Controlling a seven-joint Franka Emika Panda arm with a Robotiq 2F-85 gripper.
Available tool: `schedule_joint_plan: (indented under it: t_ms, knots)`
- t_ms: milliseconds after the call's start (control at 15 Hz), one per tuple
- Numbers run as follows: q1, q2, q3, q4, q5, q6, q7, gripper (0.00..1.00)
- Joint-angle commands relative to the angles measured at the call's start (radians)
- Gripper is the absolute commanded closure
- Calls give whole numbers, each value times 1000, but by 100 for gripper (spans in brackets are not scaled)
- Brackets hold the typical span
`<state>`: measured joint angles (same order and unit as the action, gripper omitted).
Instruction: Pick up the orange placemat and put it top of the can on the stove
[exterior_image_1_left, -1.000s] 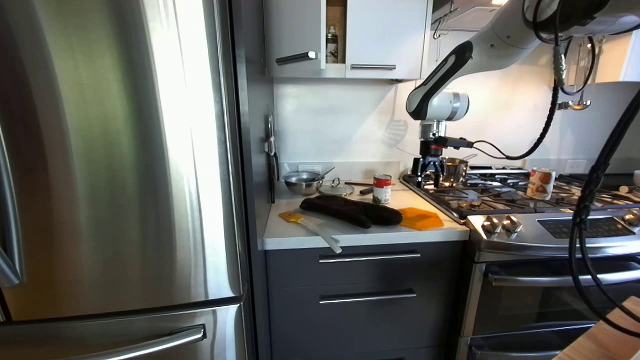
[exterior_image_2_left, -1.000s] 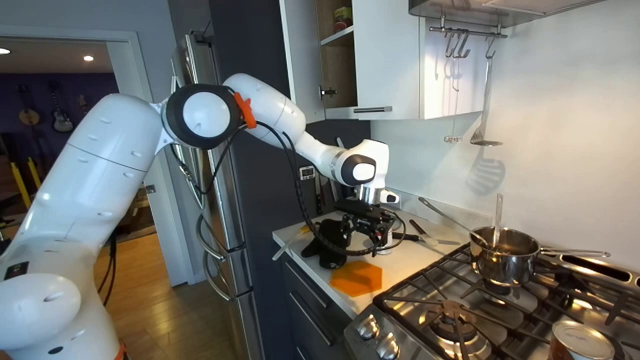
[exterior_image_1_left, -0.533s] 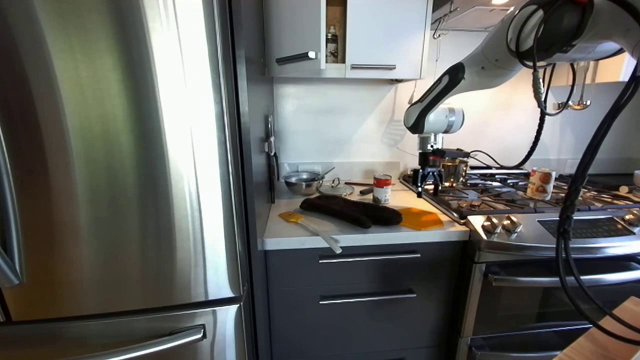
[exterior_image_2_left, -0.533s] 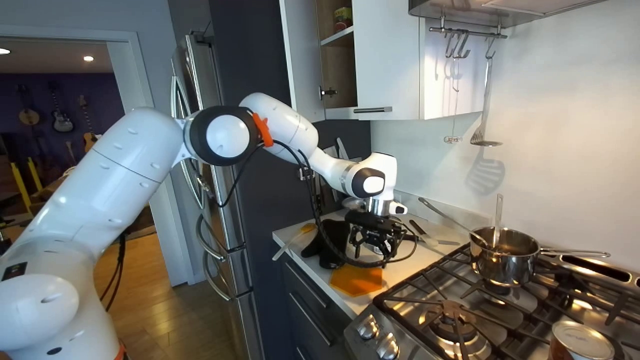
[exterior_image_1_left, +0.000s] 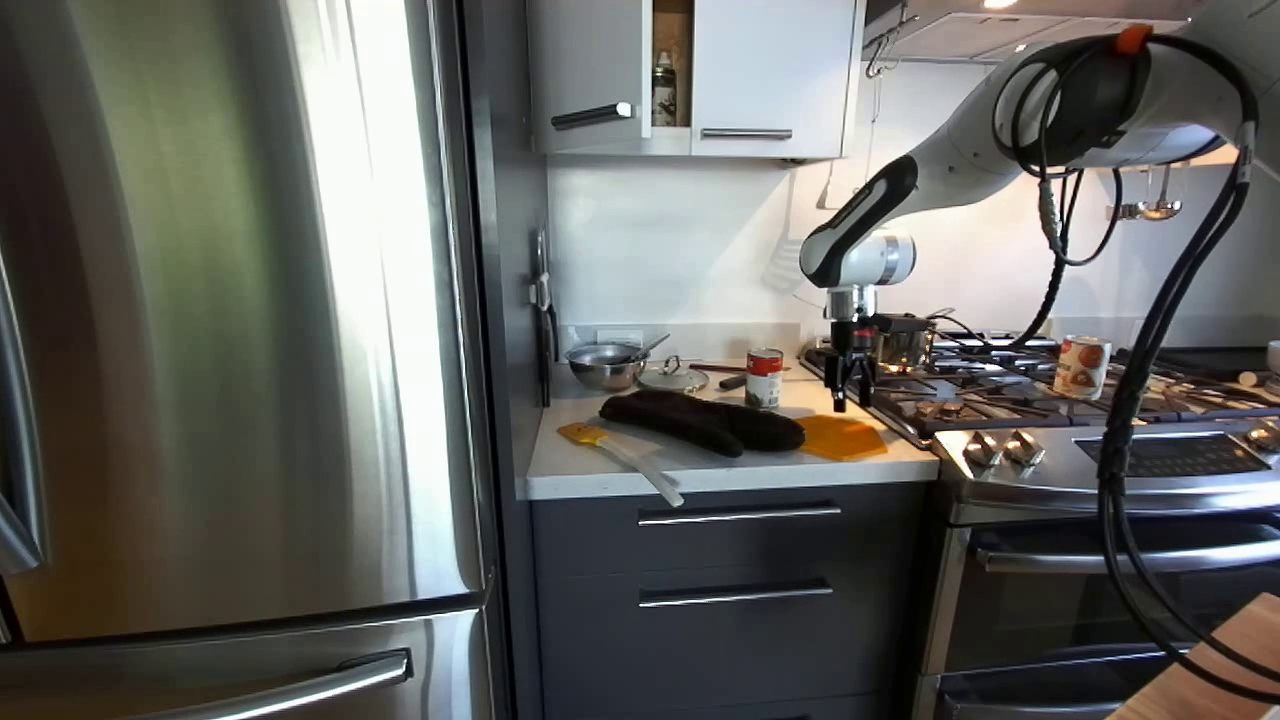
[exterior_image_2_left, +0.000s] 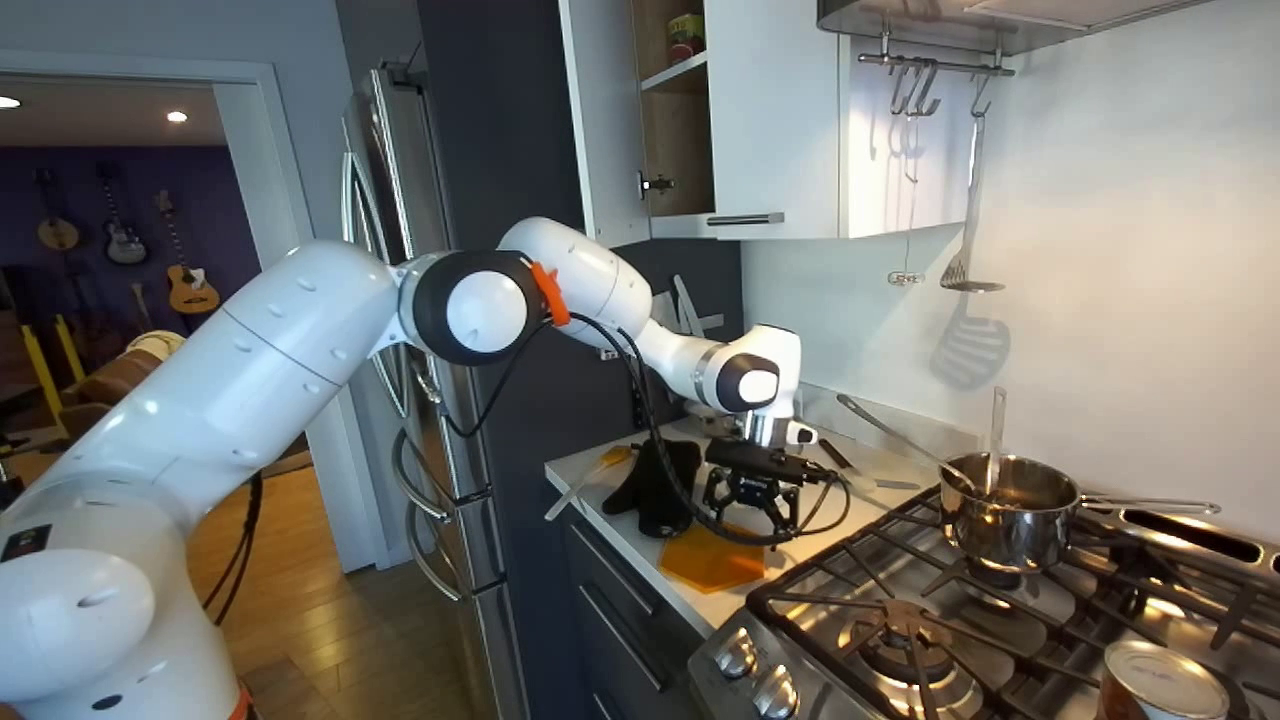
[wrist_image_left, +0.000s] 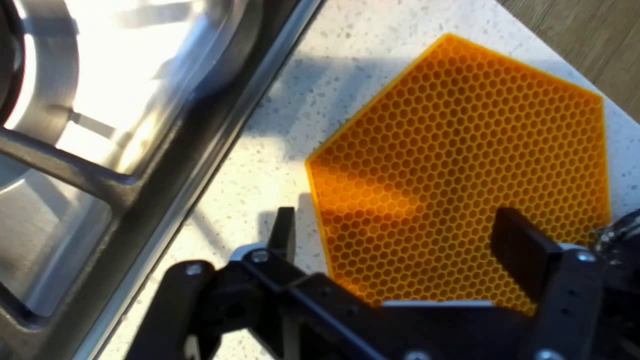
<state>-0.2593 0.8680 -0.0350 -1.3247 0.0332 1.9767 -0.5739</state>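
The orange placemat (exterior_image_1_left: 845, 440) lies flat on the white counter, beside the stove; it also shows in an exterior view (exterior_image_2_left: 708, 565). In the wrist view the placemat (wrist_image_left: 460, 150) is a hexagon with a honeycomb pattern. My gripper (exterior_image_1_left: 852, 403) is open and empty above it, pointing down. In the wrist view the gripper (wrist_image_left: 396, 212) has one finger off the mat's edge over the counter and the other over the mat. The can (exterior_image_1_left: 1082, 367), pale with a tomato label, stands upright on the stove (exterior_image_1_left: 1050, 495); its top shows in an exterior view (exterior_image_2_left: 1165, 680).
A dark oven mitt (exterior_image_1_left: 690, 420) lies against the placemat. A red and white can (exterior_image_1_left: 764, 378), a brush (exterior_image_1_left: 625, 460), a metal bowl (exterior_image_1_left: 605, 367) and a glass lid (exterior_image_1_left: 673, 378) are on the counter. A steel pot (exterior_image_2_left: 1008, 520) with a long handle stands on the stove's back grate.
My gripper has come down and moved toward the placemat, and is now just above it. It stays open. The placemat and the cans have not moved.
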Motion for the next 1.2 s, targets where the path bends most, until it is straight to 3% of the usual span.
schedule_joint_plan:
  t_ms: [0, 400, 600, 800, 933, 1133]
  knots:
    - [-28, 61, 31, 89, -10, -53, -54, 0]
    - [-27, 112, 36, 153, -11, -89, -84, 0]
    - [-26, 132, 37, 175, -13, -97, -93, 12]
    - [-26, 145, 39, 188, -13, -103, -107, 32]
    - [-26, 148, 40, 196, -13, -111, -117, 31]
    - [-26, 147, 43, 201, -12, -115, -136, 38]
